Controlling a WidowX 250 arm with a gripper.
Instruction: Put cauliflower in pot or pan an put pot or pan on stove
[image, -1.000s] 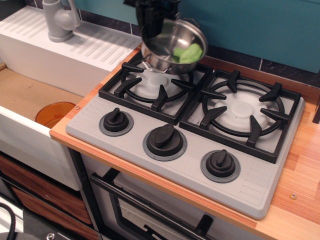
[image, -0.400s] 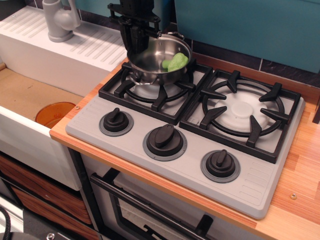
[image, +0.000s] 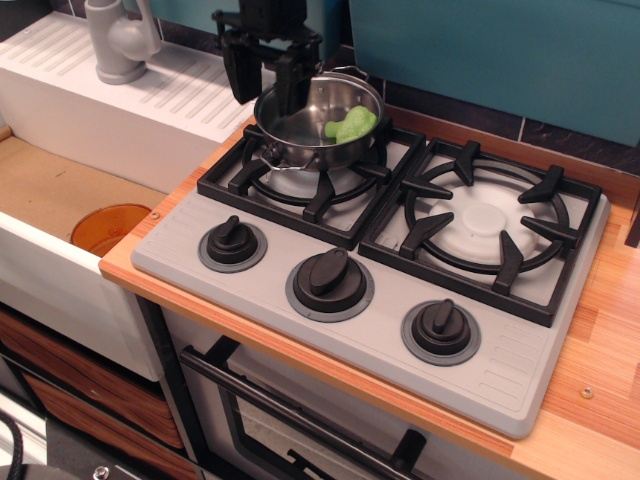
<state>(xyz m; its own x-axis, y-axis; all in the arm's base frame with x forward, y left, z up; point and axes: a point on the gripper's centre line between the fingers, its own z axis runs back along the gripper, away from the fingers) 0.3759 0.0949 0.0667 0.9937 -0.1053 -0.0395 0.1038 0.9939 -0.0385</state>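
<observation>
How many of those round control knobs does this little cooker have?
3, in a row along the stove front: left knob, middle knob, right knob. None seems hidden.

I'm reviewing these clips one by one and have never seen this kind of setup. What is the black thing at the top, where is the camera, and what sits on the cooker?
There is one camera view, looking down at an angle over a toy kitchen. The black device at the top is the robot arm's pincer, its two fingers parted around the left rim of the pot rather than clamped on it, as far as one can tell. The shiny steel pot rests on the rear left burner grate of the grey stove, and the light-green cauliflower lies inside it. The right burner is bare. Three dark knobs line the front. To the left are a white sink with a grey faucet and an orange bowl.
</observation>
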